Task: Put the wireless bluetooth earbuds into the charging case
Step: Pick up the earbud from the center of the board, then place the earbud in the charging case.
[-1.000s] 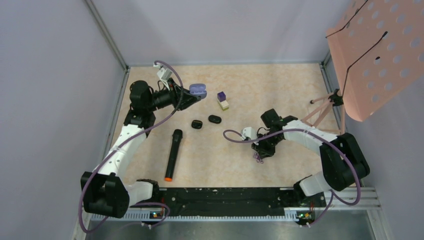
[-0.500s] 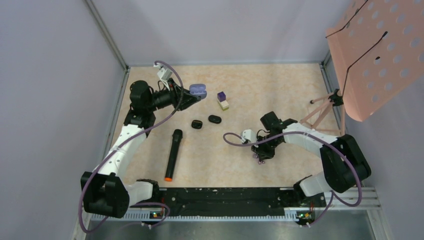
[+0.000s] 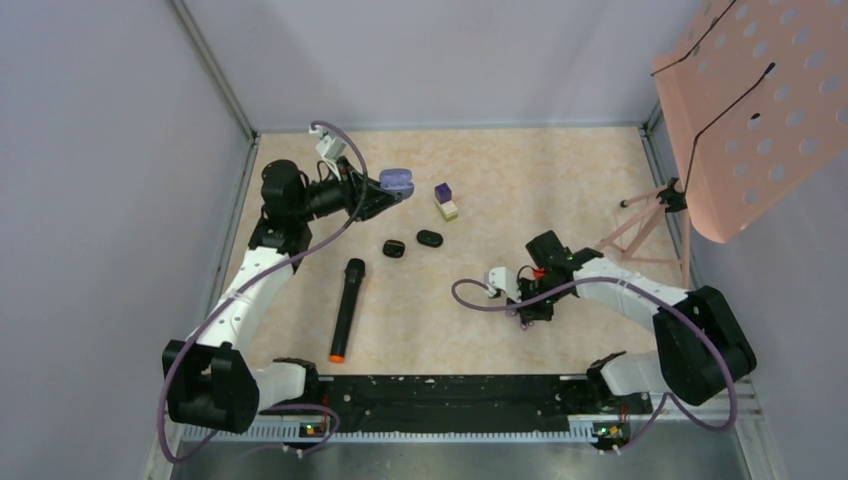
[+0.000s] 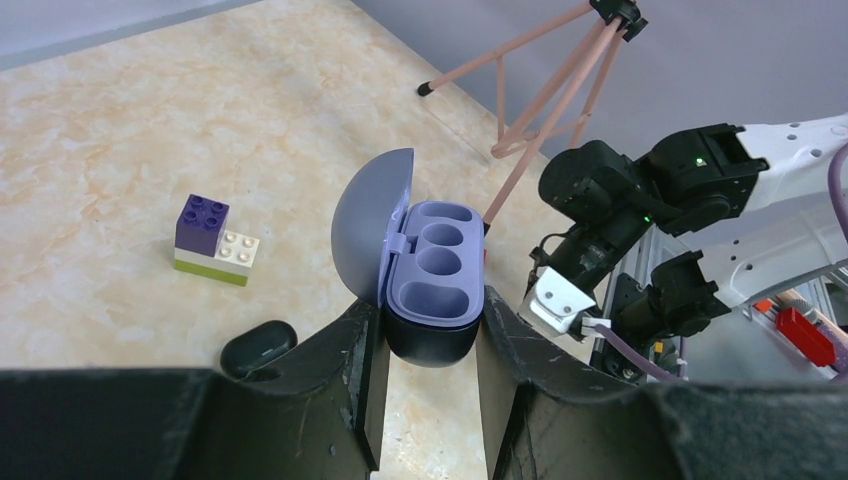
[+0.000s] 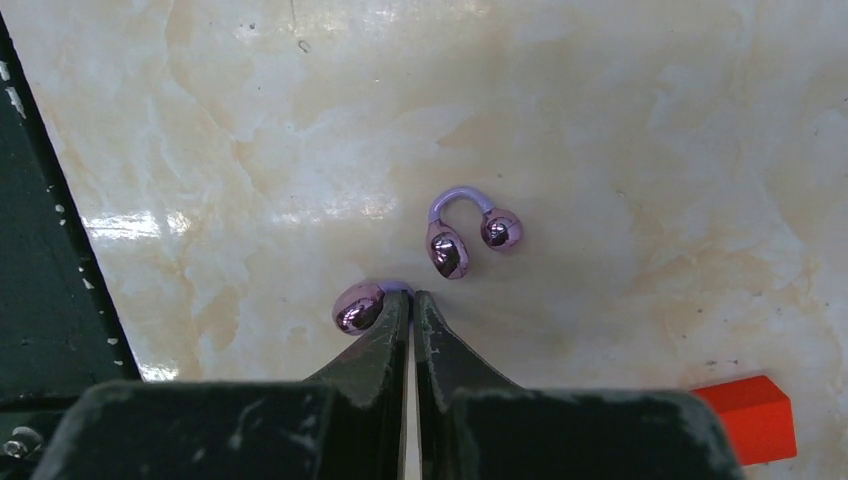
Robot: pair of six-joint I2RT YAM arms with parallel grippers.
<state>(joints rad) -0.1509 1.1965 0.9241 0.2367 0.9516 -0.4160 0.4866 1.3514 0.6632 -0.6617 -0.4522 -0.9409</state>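
My left gripper [image 3: 385, 195] [image 4: 430, 320] is shut on the dark base of the open purple charging case [image 3: 397, 180] [image 4: 435, 280] and holds it above the table with the lid swung back and the cavities empty. The earbuds I see are two purple C-shaped clips with shiny ends, not black pieces. My right gripper [image 3: 528, 310] [image 5: 411, 295] is down at the table, jaws closed on the thin band of one earbud [image 5: 358, 307]. The other earbud [image 5: 446, 250] lies free just beyond the tips.
Two closed black oval pods [image 3: 393, 248] [image 3: 430, 238] and a black microphone [image 3: 346, 308] lie mid-table. A purple-white brick stack [image 3: 445, 200] [image 4: 215, 240] stands behind them. A pink perforated stand [image 3: 760, 100] on a tripod [image 3: 650, 215] fills the far right. A red block [image 5: 748, 405] lies near the right gripper.
My right arm has moved a little toward the near right and come down over the purple earbuds. The left arm with the case has not moved.
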